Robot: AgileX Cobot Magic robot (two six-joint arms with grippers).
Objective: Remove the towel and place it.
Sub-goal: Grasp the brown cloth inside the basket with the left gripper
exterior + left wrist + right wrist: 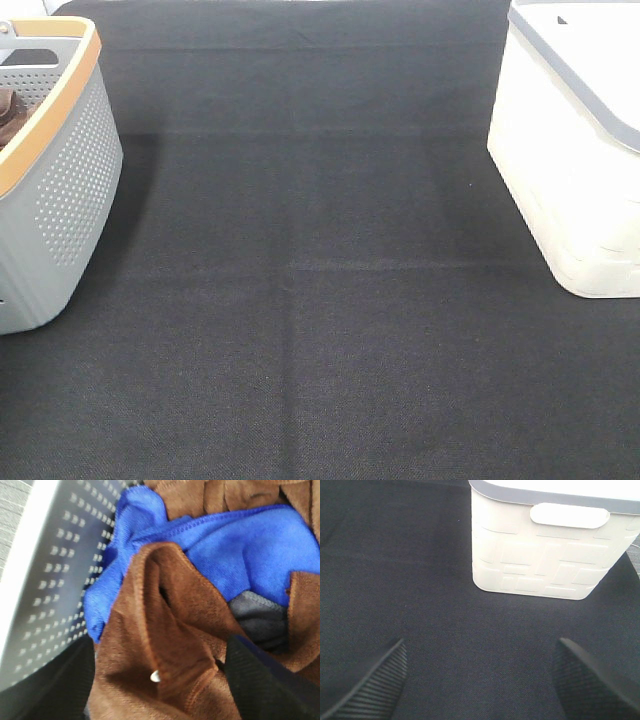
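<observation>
Towel (150,600) lies bunched in the basket (45,570), not yet lifted. Left pincer (160,647) is released astride its fold; right pincer (481,645) is released, far from the basket.

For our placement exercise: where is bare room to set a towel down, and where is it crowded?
Free: the black mat between the grey basket and the white bin. Crowded: the basket, packed with the towel and a blue cloth.

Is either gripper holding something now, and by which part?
Nothing is held. The right gripper is open over the table; the left gripper hangs open over the towel in the basket.
</observation>
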